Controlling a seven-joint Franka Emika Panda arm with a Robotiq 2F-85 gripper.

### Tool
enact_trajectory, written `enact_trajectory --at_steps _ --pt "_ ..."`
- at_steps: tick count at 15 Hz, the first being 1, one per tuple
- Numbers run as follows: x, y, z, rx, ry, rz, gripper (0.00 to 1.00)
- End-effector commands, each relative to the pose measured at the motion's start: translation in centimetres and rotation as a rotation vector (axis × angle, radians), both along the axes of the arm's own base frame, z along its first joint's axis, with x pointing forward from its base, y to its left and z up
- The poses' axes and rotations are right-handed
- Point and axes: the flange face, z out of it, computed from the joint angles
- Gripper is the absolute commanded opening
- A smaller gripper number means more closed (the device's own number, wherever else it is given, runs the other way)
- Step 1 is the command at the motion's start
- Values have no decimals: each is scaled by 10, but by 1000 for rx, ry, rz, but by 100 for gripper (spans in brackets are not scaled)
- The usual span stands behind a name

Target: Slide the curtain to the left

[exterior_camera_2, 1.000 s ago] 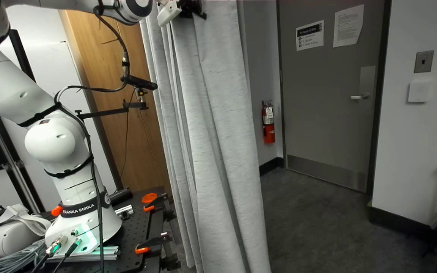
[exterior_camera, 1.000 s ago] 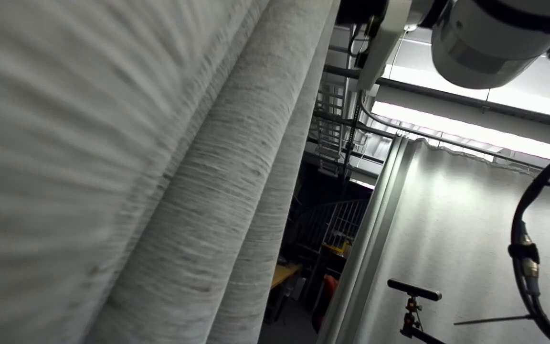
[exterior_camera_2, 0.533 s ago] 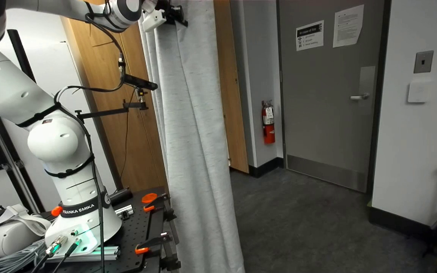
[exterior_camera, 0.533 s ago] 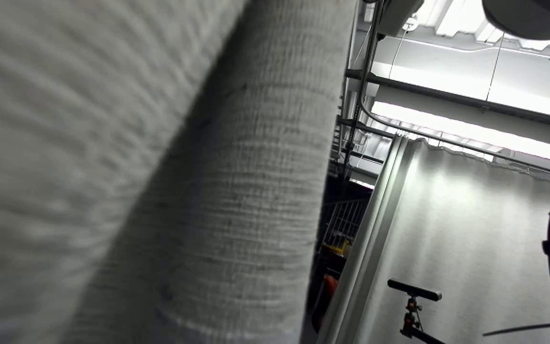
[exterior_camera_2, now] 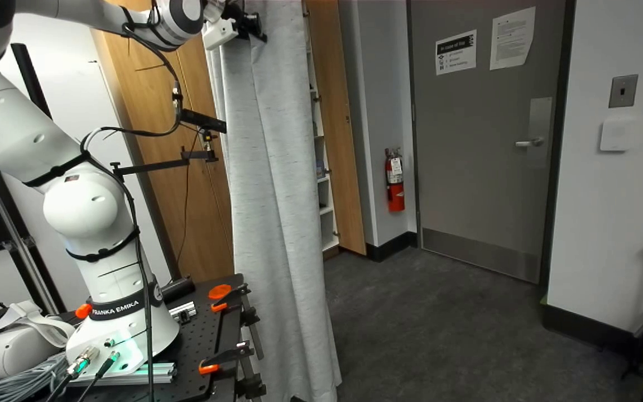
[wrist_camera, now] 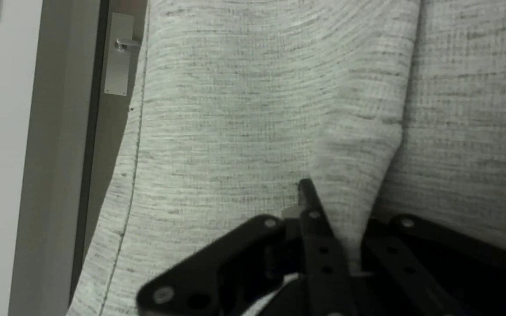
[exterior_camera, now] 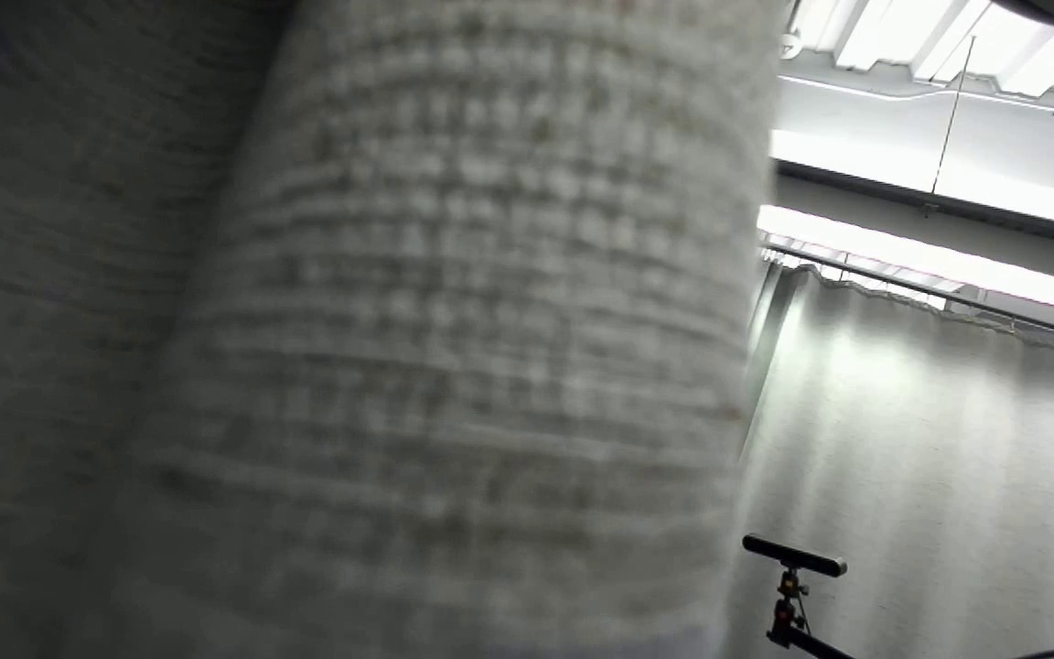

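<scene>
Clearly, one gripper (wrist_camera: 341,215) clamps one fold (wrist_camera: 360,149) of the curtain (wrist_camera: 218,131). Only an exterior view shows two papers (exterior_camera_2: 456,52) on the door (exterior_camera_2: 475,167).

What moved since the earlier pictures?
The curtain slid left in an exterior view, and the arm moved left with it. Shelves now peek out beside it. The jaws are shut on the curtain. The grey door and extinguisher stayed put.

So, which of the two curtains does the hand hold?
The curtain beside the Franka arm: the hand pinches one fold. The far curtain, behind a black camera in an exterior view, hangs untouched.
</scene>
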Motion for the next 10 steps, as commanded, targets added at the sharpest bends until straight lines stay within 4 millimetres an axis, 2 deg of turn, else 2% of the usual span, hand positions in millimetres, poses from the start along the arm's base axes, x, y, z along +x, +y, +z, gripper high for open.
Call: enact_trajectory --at_steps 1,10 --pt "-14 41 -48 -64 96 98 0" --pt "-12 52 -50 -24 69 177 0"
